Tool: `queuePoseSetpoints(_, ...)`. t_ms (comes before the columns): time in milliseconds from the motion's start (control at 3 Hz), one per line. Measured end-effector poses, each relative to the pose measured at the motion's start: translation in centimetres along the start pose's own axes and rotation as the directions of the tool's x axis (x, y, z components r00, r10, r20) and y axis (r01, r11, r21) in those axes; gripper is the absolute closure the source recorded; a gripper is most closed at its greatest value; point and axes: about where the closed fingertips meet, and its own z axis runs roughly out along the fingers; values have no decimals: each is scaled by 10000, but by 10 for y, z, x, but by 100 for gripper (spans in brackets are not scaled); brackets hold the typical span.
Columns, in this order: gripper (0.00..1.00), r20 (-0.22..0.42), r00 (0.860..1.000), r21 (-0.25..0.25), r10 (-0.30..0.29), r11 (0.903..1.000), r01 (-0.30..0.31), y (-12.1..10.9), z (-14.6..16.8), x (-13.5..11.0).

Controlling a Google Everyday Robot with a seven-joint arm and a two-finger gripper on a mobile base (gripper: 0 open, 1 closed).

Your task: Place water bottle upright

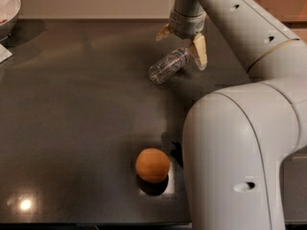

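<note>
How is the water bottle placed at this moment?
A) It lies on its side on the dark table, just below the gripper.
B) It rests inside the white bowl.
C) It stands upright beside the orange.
A: the water bottle lies on its side on the table, its cap end below the fingers of the open gripper, well apart from the orange.
</note>
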Motion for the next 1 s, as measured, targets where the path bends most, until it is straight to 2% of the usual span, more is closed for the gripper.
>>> queuePoseSetpoints(1000, 0, 332, 9989, -569, -329, 9978, 348, -20, 35, -5)
